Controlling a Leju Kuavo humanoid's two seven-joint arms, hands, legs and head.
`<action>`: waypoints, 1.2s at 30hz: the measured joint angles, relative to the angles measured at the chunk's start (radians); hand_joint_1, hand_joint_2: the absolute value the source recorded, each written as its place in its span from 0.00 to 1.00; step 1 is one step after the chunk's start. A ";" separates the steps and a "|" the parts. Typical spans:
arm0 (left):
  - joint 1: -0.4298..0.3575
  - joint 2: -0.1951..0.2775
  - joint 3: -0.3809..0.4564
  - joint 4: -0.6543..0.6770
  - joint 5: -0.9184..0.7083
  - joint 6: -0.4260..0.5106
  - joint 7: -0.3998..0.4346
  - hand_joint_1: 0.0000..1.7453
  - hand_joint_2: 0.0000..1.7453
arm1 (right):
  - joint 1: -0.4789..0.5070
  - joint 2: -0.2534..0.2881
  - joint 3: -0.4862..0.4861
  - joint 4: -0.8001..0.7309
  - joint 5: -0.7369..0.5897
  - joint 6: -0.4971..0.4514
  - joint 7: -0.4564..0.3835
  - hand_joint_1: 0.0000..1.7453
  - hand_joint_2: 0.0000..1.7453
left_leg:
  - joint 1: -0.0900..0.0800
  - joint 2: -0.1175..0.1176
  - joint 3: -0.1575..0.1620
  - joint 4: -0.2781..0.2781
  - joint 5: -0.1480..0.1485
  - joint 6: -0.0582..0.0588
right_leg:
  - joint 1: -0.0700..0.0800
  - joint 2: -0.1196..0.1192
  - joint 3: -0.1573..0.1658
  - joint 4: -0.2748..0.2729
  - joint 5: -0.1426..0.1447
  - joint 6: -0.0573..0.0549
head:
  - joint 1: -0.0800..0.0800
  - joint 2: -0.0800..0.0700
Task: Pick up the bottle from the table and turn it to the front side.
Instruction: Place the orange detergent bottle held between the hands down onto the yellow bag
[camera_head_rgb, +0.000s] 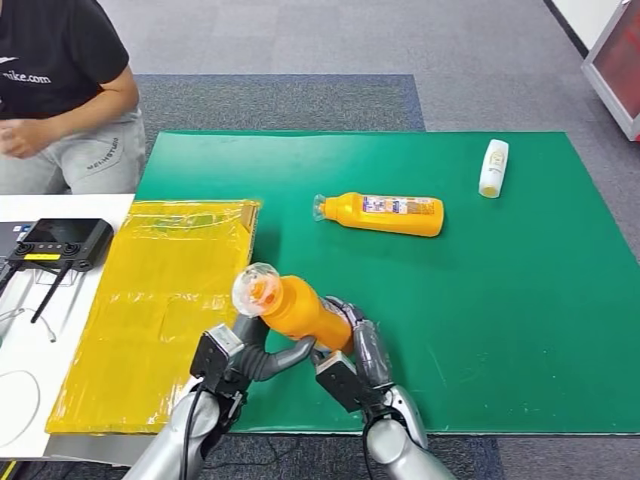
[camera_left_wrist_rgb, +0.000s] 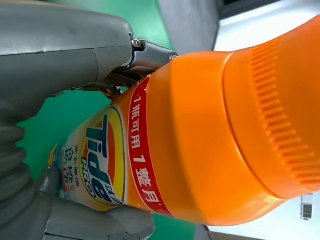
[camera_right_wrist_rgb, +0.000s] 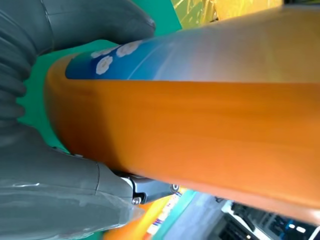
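We see both hands wrapped around the orange bottle (camera_head_rgb: 302, 308), lifted above the green mat's (camera_head_rgb: 513, 330) near edge: the left hand (camera_head_rgb: 253, 355) near its neck, the right hand (camera_head_rgb: 361, 352) at its base. Its lower end is hidden by our right hand's fingers, and the clear cap (camera_head_rgb: 255, 287) tilts toward the yellow bag (camera_head_rgb: 158, 300).

From high on the body we look forward and down over the counter (camera_head_rgb: 528, 330). Both wrist cameras sit very near the bottle (camera_head_rgb: 306, 310), turned sideways; all three views share this bottle.
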 joint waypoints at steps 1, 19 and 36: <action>0.000 0.003 -0.001 -0.008 -0.008 0.001 -0.003 1.00 1.00 | -0.003 0.000 0.002 0.001 0.009 -0.003 0.000 1.00 1.00 | 0.000 0.000 0.000 0.000 0.000 0.000 | 0.000 0.000 0.000 0.000 0.000 0.000 | 0.000 0.000; 0.003 0.043 -0.002 -0.074 -0.067 0.053 -0.008 1.00 1.00 | -0.018 0.000 0.016 0.005 0.000 -0.002 0.002 0.00 1.00 | 0.000 0.000 0.000 0.000 0.000 0.000 | 0.000 0.000 0.000 0.000 0.000 0.000 | 0.000 0.000; 0.069 0.161 0.065 -0.163 -0.099 -0.018 0.049 1.00 1.00 | 0.014 0.000 0.008 0.005 -0.015 -0.009 0.010 0.00 1.00 | 0.000 0.000 -0.001 0.000 0.000 0.000 | 0.000 0.000 -0.001 0.000 0.000 0.000 | 0.000 0.000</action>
